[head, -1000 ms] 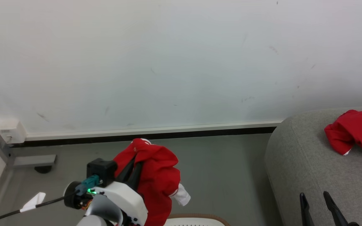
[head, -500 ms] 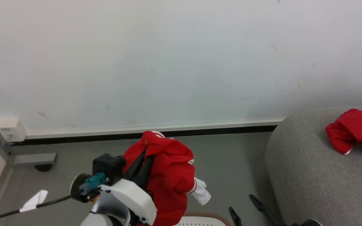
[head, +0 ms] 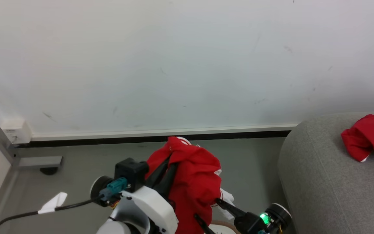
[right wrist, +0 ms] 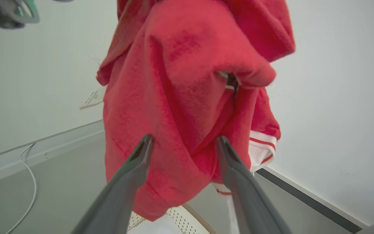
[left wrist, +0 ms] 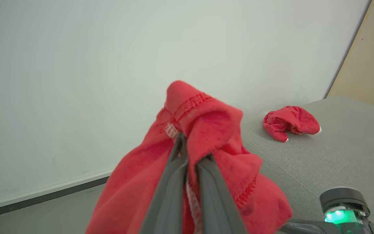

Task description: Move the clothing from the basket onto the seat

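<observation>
A red garment [head: 193, 175] with white trim hangs in the air over the floor, with my left gripper [head: 169, 162] shut on its top fold [left wrist: 203, 107]. My right gripper [head: 208, 209] stands open just right of and below it, its fingers [right wrist: 135, 162] spread on either side of the hanging cloth [right wrist: 187, 81] without pinching it. A second red garment [head: 367, 136] lies crumpled on the grey sofa [head: 330, 182] at the right. Only a strip of the basket's perforated wall [right wrist: 180, 222] and brown rim [head: 227, 224] shows below the garment.
A white wall with a dark baseboard [head: 141, 140] runs behind. A metal frame foot [head: 39, 162] stands at the far left. A black cable with a white tag [head: 54, 201] trails over the grey floor. The sofa's rounded arm [head: 287, 169] is close to the right gripper.
My left gripper has carried the garment right and upward. The right gripper has swung from over the sofa's edge leftward to beside the hanging cloth. The camera shifted slightly.
</observation>
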### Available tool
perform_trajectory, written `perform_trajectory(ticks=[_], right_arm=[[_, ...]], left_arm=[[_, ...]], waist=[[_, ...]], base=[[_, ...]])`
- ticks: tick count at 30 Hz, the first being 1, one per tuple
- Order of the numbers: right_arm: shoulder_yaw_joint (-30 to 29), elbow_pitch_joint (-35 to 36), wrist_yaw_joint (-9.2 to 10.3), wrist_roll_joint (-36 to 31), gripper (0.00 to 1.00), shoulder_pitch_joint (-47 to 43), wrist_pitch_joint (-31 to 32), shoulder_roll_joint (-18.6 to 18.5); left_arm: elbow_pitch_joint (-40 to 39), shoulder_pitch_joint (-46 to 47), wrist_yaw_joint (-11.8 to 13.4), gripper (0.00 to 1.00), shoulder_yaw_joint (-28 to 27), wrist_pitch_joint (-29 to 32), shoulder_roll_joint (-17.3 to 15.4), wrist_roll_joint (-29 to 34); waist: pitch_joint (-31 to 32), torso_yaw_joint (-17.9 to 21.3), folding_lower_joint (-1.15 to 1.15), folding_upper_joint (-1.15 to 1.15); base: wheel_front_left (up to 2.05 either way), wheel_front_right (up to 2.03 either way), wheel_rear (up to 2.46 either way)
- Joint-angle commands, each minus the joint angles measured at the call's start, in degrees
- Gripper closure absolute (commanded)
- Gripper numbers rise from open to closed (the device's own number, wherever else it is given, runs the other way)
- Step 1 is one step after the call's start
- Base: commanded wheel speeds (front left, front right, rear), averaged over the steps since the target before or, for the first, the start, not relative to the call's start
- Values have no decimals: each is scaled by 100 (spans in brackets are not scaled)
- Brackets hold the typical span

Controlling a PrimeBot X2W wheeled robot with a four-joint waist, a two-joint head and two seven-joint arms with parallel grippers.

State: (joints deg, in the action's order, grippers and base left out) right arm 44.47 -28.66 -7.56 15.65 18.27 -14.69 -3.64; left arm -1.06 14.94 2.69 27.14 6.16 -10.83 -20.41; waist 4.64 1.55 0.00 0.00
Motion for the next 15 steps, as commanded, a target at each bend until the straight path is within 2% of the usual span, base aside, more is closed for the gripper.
perform_trajectory(ticks=[1, 3, 7, 8, 9, 15], right_arm=[[44, -147, 15, 26, 0, 137, -25, 1], [196, -590, 15, 44, 0, 494, -39, 74], [548, -603, 15, 435, 0, 813, -44, 86], [608, -572, 15, 564, 45, 872, -38, 81], [653, -509, 15, 711, 100, 911, -39, 80], [605, -365, 15, 968, 100, 986, -40, 79]], left_arm=[[-32, 61, -26, 100, 37, 21, 24, 49], [-69, 118, -75, 100, 155, 65, 61, 70], [-80, 144, -117, 100, 287, 118, 137, 64], [-71, 161, -124, 100, 312, 124, 154, 58], [-56, 176, -138, 100, 335, 120, 170, 47], [43, 211, -106, 100, 326, 69, 152, 12]], waist=[[-2, -15, 0, 0], [-9, -48, 0, 0], [-16, -110, 0, 0], [-17, -134, 0, 0], [-16, -157, 0, 0], [-43, -197, 0, 0]], base=[[0, 0, 0], [0, 0, 0], [0, 0, 0], [0, 0, 0], [0, 0, 0], [0, 0, 0]])
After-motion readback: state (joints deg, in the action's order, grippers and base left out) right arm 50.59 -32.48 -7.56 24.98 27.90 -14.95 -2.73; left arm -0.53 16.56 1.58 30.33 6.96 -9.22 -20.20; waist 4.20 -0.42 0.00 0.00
